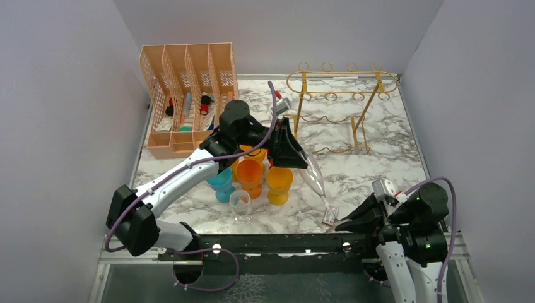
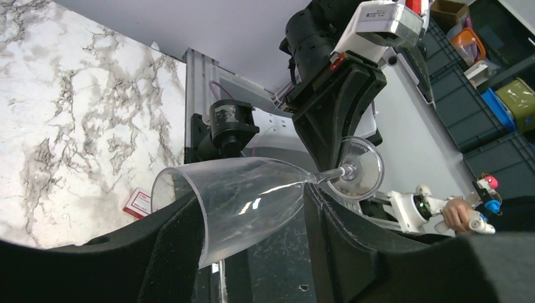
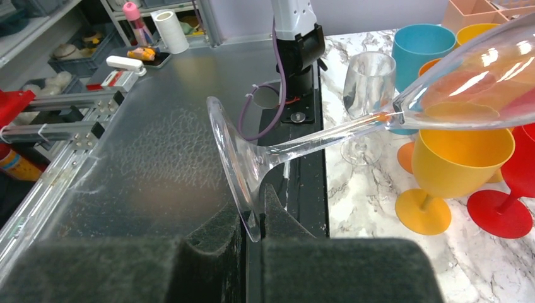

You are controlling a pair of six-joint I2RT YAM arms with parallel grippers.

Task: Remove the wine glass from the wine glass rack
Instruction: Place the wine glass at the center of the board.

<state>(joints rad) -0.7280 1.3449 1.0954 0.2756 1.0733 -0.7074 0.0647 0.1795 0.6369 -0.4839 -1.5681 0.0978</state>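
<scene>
Clear wine glass (image 1: 312, 173), light, slick, brittle: right fingers (image 3: 211, 255) pinch its foot, left fingers (image 2: 170, 252) sit astride the bowl, hold unclear, so you squeeze softly.

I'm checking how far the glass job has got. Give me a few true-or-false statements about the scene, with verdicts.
1. The right gripper pinches the wine glass by its foot. True.
2. A glass hangs on the rack. False: no glass hangs there.
3. The glass's bowl lies between the left gripper's fingers. True.
4. The held glass is upright. False: it is tilted, far from upright.
</scene>
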